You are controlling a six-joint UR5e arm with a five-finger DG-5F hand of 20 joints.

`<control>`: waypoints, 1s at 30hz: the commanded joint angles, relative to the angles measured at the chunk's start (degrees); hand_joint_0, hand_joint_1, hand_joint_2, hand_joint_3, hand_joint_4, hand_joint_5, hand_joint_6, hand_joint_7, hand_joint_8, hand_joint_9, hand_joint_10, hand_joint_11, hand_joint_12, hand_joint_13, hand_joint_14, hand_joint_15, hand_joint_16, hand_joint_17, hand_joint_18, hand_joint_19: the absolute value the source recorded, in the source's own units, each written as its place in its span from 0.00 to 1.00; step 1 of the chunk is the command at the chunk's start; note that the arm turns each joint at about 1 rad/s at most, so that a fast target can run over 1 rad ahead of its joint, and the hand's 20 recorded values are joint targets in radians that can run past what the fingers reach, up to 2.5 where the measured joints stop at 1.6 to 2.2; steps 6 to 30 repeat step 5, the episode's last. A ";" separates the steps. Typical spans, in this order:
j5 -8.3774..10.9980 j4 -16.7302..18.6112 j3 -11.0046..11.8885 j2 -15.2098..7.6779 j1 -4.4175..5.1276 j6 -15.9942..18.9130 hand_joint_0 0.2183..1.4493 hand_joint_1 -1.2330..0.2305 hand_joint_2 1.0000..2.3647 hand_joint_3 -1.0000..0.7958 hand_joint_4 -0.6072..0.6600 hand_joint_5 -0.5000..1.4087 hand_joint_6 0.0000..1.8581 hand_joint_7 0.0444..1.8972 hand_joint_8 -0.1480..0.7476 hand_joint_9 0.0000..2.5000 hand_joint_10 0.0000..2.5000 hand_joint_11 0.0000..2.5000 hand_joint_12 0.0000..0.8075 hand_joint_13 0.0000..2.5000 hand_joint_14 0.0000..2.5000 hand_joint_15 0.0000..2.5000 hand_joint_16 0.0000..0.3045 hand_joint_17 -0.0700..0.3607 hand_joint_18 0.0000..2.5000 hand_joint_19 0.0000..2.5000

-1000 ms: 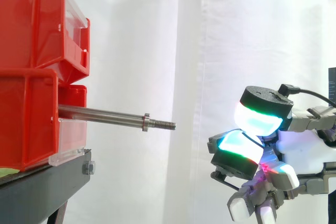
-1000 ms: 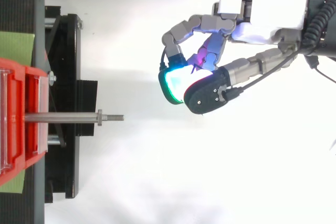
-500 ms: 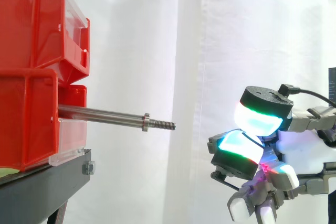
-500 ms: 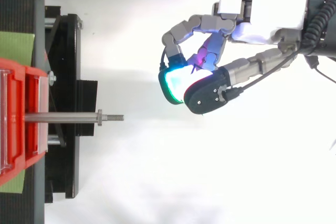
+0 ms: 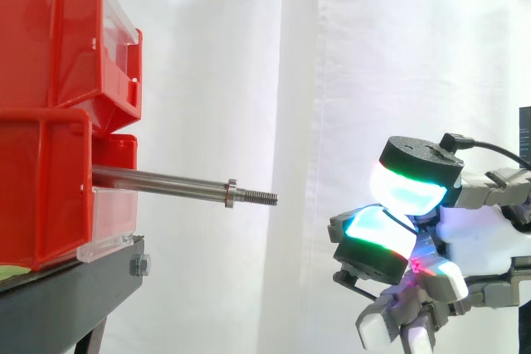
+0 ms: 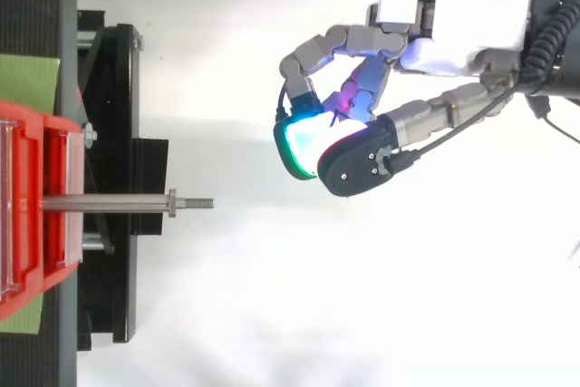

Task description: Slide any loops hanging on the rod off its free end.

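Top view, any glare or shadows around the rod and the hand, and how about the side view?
Top view: the white ground is glaringly bright, with only a faint soft shadow beside the rod; the hand's pads glow cyan. Side view: even light, soft shading in the curtain folds, a highlight along the rod.

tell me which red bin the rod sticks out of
The lower bin: the rod juts out level from its front. The upper bin is stacked above it and has no rod.

Lab rig; white curtain (image 5: 373, 55) backdrop; red bins (image 5: 50, 39) on black stand (image 5: 66, 296)
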 commanded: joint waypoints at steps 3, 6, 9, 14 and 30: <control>0.00 0.00 0.00 0.00 -0.05 0.00 0.32 0.37 0.01 0.45 0.49 0.26 0.35 0.75 0.50 0.51 0.01 0.13 0.38 0.33 0.00 0.05 0.15 0.40 0.35 0.15; 0.00 0.00 0.00 0.00 0.04 0.00 0.32 0.37 0.01 0.45 0.49 0.26 0.35 0.75 0.50 0.51 0.00 0.14 0.38 0.33 0.00 0.05 0.15 0.40 0.35 0.15; 0.00 0.00 0.00 0.00 0.04 0.00 0.32 0.37 0.01 0.45 0.49 0.26 0.35 0.75 0.50 0.51 0.00 0.14 0.38 0.33 0.00 0.05 0.15 0.40 0.35 0.15; 0.00 0.00 0.00 0.00 0.04 0.00 0.32 0.37 0.01 0.45 0.49 0.26 0.35 0.75 0.50 0.51 0.00 0.14 0.38 0.33 0.00 0.05 0.15 0.40 0.35 0.15; 0.00 0.00 0.00 0.00 0.04 0.00 0.32 0.37 0.01 0.45 0.49 0.26 0.35 0.75 0.50 0.51 0.00 0.14 0.38 0.33 0.00 0.05 0.15 0.40 0.35 0.15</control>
